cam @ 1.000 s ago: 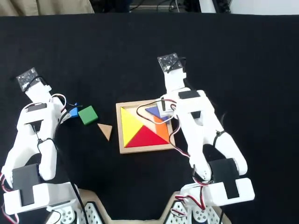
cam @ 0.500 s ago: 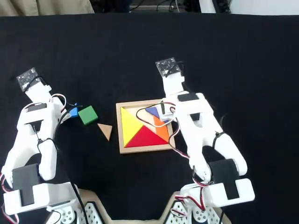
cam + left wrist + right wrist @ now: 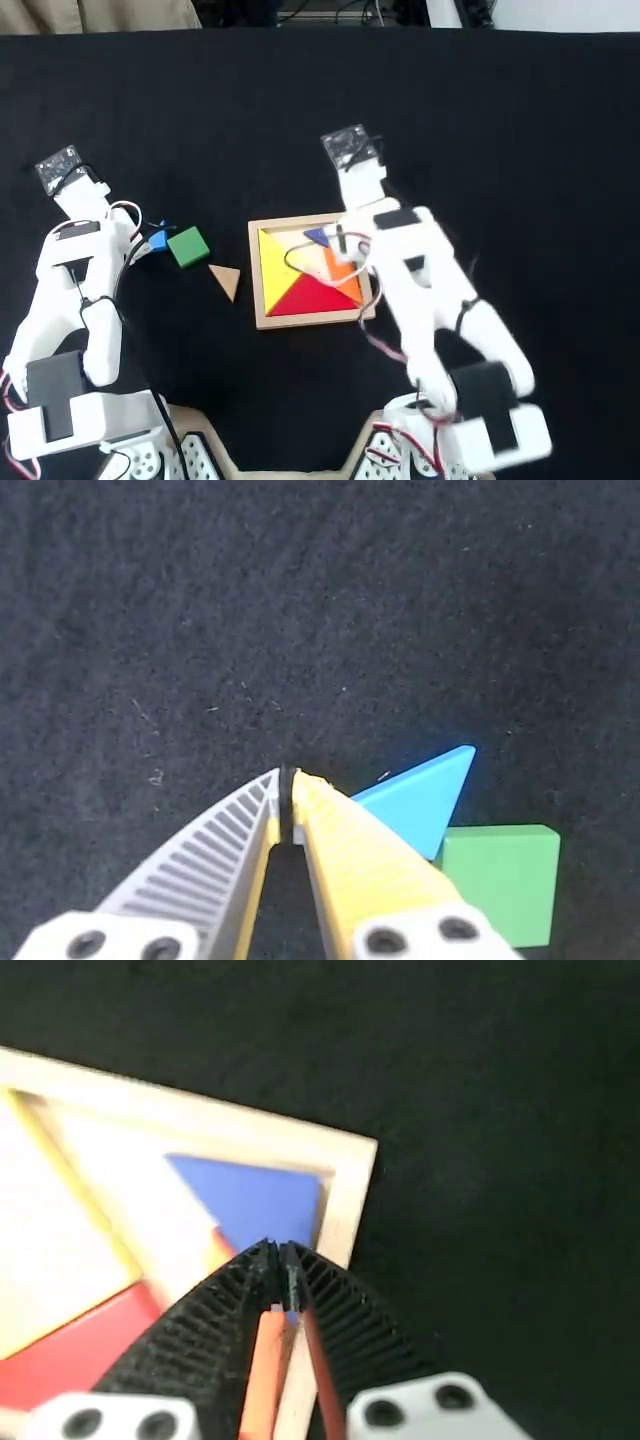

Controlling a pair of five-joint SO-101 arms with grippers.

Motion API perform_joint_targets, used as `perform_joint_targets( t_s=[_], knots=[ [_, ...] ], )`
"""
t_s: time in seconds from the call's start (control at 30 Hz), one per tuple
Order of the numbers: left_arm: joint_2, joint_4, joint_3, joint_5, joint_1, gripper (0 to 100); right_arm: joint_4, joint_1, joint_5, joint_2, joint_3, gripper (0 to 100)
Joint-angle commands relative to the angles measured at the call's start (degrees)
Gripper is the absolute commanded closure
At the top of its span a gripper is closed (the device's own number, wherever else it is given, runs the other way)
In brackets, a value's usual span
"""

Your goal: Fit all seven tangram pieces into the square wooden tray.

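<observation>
The square wooden tray (image 3: 306, 320) lies mid-table with a yellow triangle (image 3: 280, 265), a red triangle (image 3: 312, 295), an orange piece (image 3: 338, 268) and a dark blue triangle (image 3: 317, 236) inside. My right gripper (image 3: 278, 1253) is shut, its tips low over the dark blue triangle (image 3: 255, 1200) by the tray's rim (image 3: 345, 1195). To the tray's left lie a tan triangle (image 3: 226, 280), a green square (image 3: 188, 247) and a light blue triangle (image 3: 157, 240). My left gripper (image 3: 287, 780) is shut, just beside the light blue triangle (image 3: 415, 800) and the green square (image 3: 500, 880).
Black cloth covers the whole table. The right arm's body (image 3: 430, 290) hangs over the tray's right side and hides part of it. Both arm bases stand at the near edge. Open cloth lies behind the tray and to the far right.
The right arm has swung left over the tray, and the dark blue triangle has shifted slightly left with it. The left arm has stayed put.
</observation>
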Motion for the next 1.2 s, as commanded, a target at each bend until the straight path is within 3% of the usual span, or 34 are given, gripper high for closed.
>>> perform_joint_targets(
  t_s=[0.0, 0.33, 0.53, 0.8, 1.0, 1.17],
  knots=[
    [-1.8, -0.9, -0.5, -0.5, 0.7, 97, -1.0, -4.7, 1.1, -6.5, 2.8, 98.8],
    [-1.8, -0.9, -0.4, -0.5, 0.7, 97, -0.4, -6.9, 2.4, 2.8, -1.3, 98.8],
    [-1.8, -0.9, -0.4, -0.5, 0.7, 97, -0.4, -2.2, 4.5, 9.5, -4.6, 98.8],
    [-2.3, -0.4, -0.3, -0.6, 1.0, 97, -1.1, -1.9, 4.8, 1.3, -0.1, 98.8],
    [-4.9, 9.8, -2.2, -9.7, 8.2, 97, -10.0, -1.5, 4.8, -9.2, 9.5, 98.8],
    [-15.3, 20.5, -2.2, -16.4, 15.6, 92, -13.6, 1.9, 4.4, -11.9, 12.2, 98.8]
  ],
)
